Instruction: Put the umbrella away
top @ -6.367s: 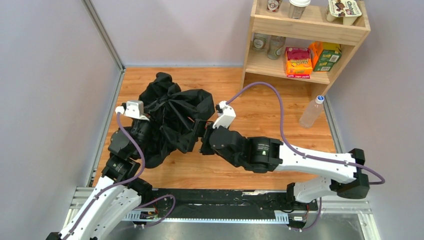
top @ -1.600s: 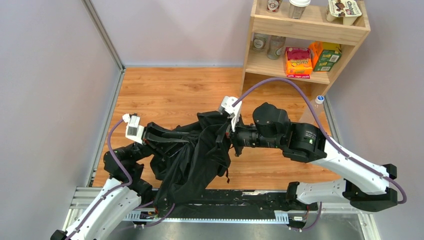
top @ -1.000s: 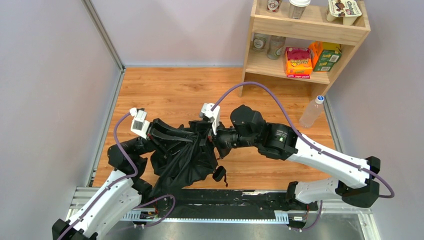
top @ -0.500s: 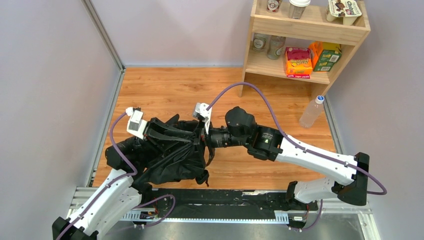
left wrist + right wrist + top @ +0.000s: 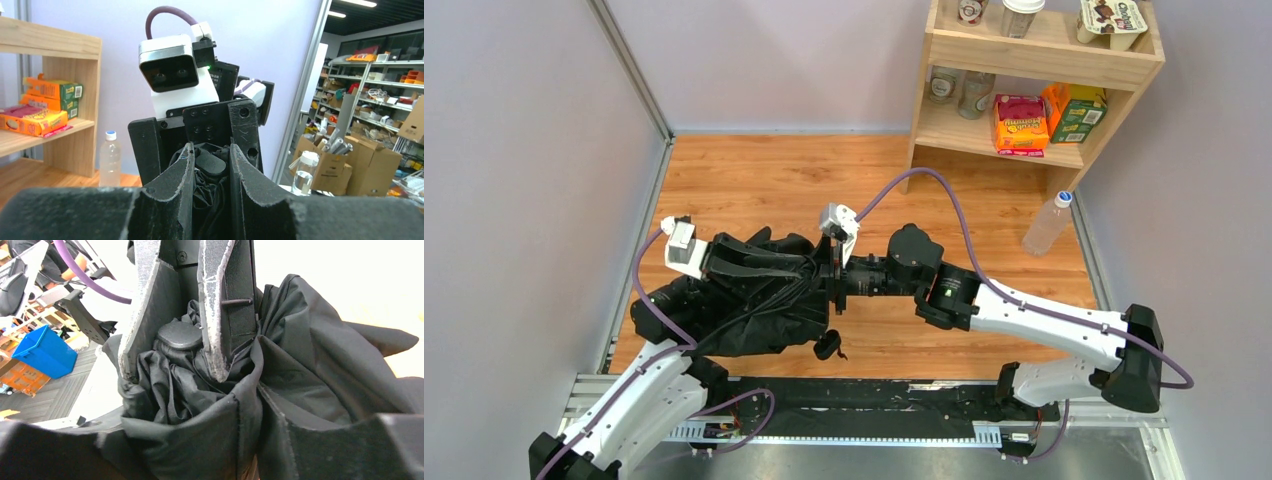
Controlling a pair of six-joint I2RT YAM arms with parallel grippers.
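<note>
Right gripper (image 5: 831, 284) farther left now, wide around the umbrella (image 5: 754, 308); left gripper (image 5: 210, 151) narrow on its fabric.

No word can be read for certain. On the shelf (image 5: 1036, 52), the orange box (image 5: 1021, 124) carries large yellow lettering, too blurred to spell out. The green box (image 5: 1079, 112) beside it shows only smudged print. The foil lid (image 5: 1114, 17) on the top board bears dark lettering, illegible. From the left wrist, the print on both boxes is no clearer
</note>
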